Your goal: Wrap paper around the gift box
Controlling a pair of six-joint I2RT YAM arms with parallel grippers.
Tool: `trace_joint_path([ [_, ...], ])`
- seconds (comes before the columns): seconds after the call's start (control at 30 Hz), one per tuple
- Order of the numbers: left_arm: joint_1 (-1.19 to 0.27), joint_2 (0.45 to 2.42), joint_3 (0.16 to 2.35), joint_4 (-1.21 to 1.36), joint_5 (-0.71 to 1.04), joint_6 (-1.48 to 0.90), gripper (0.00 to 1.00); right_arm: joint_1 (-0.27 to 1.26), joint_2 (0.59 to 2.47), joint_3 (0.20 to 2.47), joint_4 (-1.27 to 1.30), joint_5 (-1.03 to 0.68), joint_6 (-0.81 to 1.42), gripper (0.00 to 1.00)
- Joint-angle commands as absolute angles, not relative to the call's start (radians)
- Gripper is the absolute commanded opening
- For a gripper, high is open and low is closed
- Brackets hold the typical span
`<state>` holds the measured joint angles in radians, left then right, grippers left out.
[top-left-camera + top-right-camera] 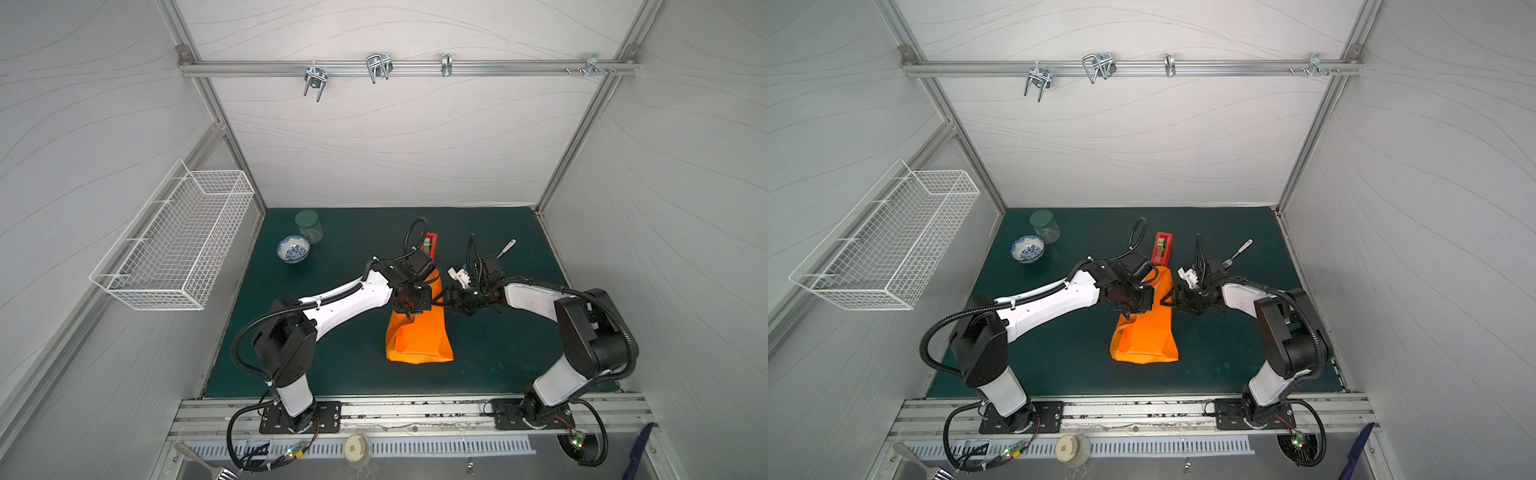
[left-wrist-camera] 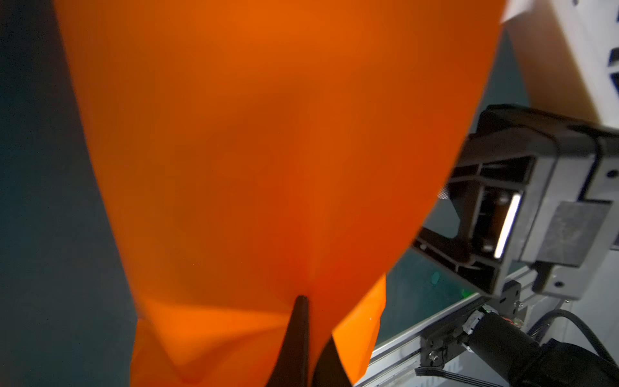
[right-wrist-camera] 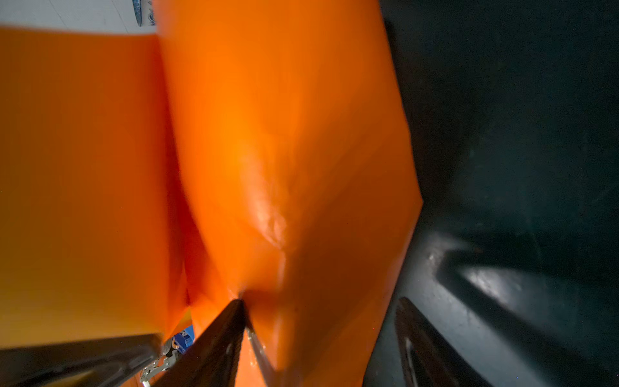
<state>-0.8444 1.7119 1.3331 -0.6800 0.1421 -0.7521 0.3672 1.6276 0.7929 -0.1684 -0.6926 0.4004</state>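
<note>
Roughly at the middle of the green mat (image 1: 332,357), the paper (image 1: 417,332), folded into one long orange bundle. Long axis from the front rail toward the back wall, leaning a little to the right at the far end in both top views. Wide, blunt end toward the front, lying on the mat. Narrower end toward the back, pointing at the red tape holder (image 1: 1162,247) and just beside it. Pinched on the far half by the left gripper (image 2: 303,301), both fingers pressed together on a fold of the sheet and the sheet rising up to them, seen well in the left wrist view. Reached from the right side by the right gripper (image 3: 320,301), jaws spread wide: one finger (image 3: 231,328) against the orange surface, the other out over the dark mat, the sheet's edge between them, no closed grip there. Both grippers near each other over the far half of the bundle. Well apart at the back left, a blue-and-white bowl (image 1: 293,248) beside a jar (image 1: 308,225) with a green lid. At the back right, a fork (image 1: 1237,252).
</note>
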Motion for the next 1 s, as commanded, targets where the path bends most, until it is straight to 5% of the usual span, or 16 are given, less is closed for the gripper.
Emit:
trace_joint_path([
  [0.0,-0.854,1.692,1.317,-0.539,0.206,-0.851,0.02,0.388,1.657,0.75,-0.261,-0.597,0.393,0.71],
  [0.47,-0.856,1.76,1.436,-0.789,0.207,-0.686,0.11,0.389,1.658,0.747,-0.259,-0.603,0.394,0.71],
  [0.97,-0.843,1.728,1.385,-0.648,0.258,-0.813,0.03,0.389,1.653,0.743,-0.256,-0.602,0.397,0.71],
])
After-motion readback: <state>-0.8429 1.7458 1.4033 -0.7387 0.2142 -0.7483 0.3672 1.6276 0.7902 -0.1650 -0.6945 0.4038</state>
